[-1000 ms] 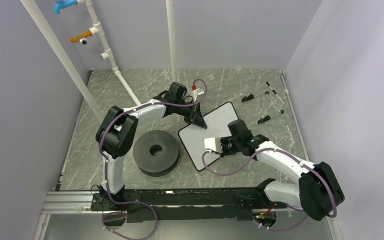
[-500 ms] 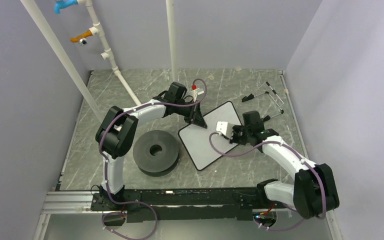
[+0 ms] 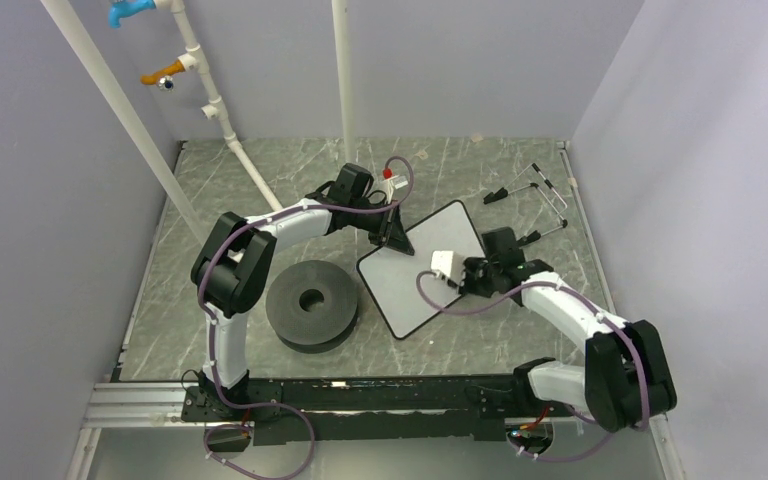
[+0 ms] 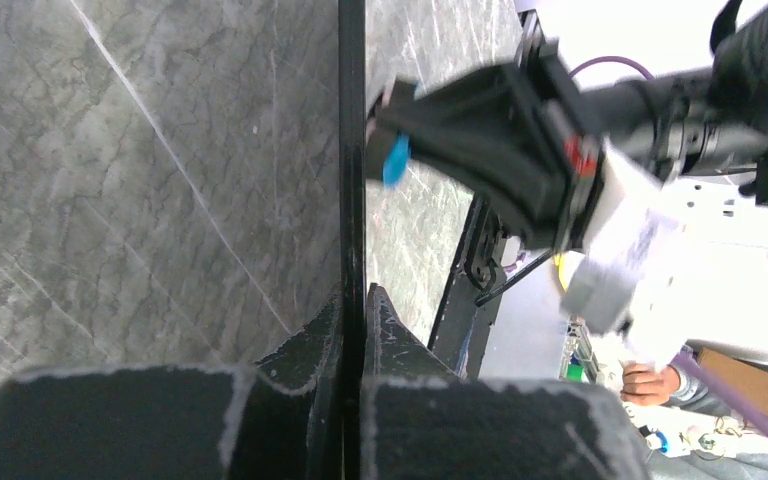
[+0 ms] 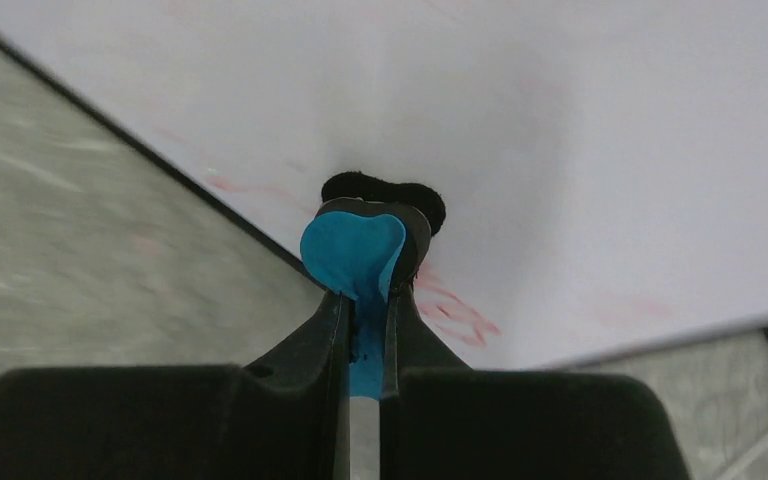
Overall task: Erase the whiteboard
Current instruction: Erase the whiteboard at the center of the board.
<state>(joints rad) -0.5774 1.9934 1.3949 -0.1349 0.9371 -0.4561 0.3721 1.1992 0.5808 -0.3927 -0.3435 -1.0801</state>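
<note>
Red marker traces, pale and smeared, lie on the whiteboard close to its black edge, in the lower centre of the right wrist view. Some weaker pink shadows show further to the right. The whiteboard rests diagonally on the grey marble table, in the middle of the top view, just to the right of the black disc. The left gripper is closed on the thin black edge at the board's upper left side, and I think it holds the board against sliding. Whether that edge is lifted a little, I cannot tell. The right gripper is narrow and pinches the small blue-and-black eraser, whose dark tip touches the white surface just above the red traces. So the step in hand is the wiping itself. I judge it far along, because most of the surface looks clean and only the strip near the edge has colour. The next move, in my opinion, calls for the eraser to go down and to the right in the wrist view, over these traces, with steady pressure and without running off the edge onto the table. The left grip should not loosen, otherwise the board may turn under the stroke.
</note>
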